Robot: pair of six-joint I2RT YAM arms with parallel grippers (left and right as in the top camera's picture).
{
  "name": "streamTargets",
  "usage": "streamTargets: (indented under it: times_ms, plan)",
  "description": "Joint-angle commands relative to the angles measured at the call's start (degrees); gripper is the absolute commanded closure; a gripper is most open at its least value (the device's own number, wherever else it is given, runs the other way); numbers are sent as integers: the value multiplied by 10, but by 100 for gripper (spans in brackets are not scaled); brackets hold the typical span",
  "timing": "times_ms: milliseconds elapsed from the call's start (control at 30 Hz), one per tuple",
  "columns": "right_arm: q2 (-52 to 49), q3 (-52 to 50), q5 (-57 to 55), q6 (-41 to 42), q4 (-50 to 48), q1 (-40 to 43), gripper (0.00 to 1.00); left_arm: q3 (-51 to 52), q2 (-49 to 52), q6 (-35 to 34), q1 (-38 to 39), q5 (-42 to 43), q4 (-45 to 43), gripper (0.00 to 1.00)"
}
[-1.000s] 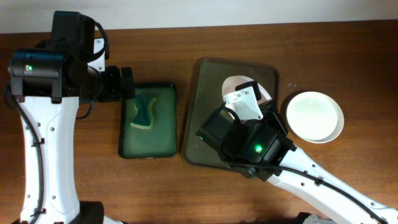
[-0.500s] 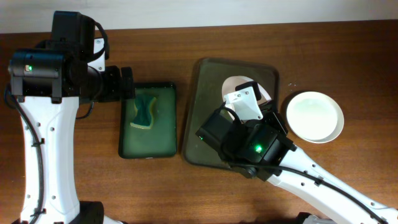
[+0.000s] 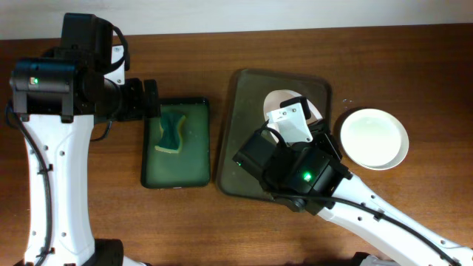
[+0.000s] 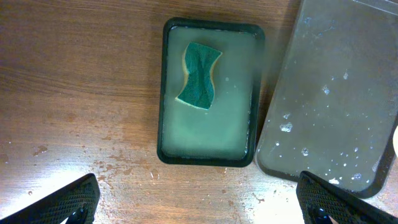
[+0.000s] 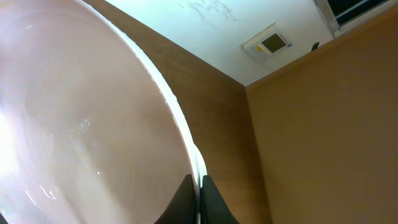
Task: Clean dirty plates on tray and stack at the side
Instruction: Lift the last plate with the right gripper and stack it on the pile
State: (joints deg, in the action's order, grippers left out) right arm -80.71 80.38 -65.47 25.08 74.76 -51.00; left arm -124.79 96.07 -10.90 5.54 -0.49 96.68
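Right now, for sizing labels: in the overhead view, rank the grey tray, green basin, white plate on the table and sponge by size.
1. grey tray, partly under the right arm
2. green basin
3. white plate
4. sponge

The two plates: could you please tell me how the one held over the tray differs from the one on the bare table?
The plate held over the tray is mostly hidden under the right arm; the plate on the table shows whole. The right gripper pinches the first one's rim; nothing touches the second. Both are round and pale.
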Motion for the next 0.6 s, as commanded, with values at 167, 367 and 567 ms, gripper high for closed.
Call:
streamTargets:
  times_ms: [167,367,567]
  plan:
    - [3,12,19,9,-6,-2,96,-1,-12,3,0,-6,0,1]
    - [3,12,19,9,-6,-2,96,-1,-12,3,0,-6,0,1]
    - [3,12,157,10,-10,-2,96,-1,-12,3,0,-6,0,1]
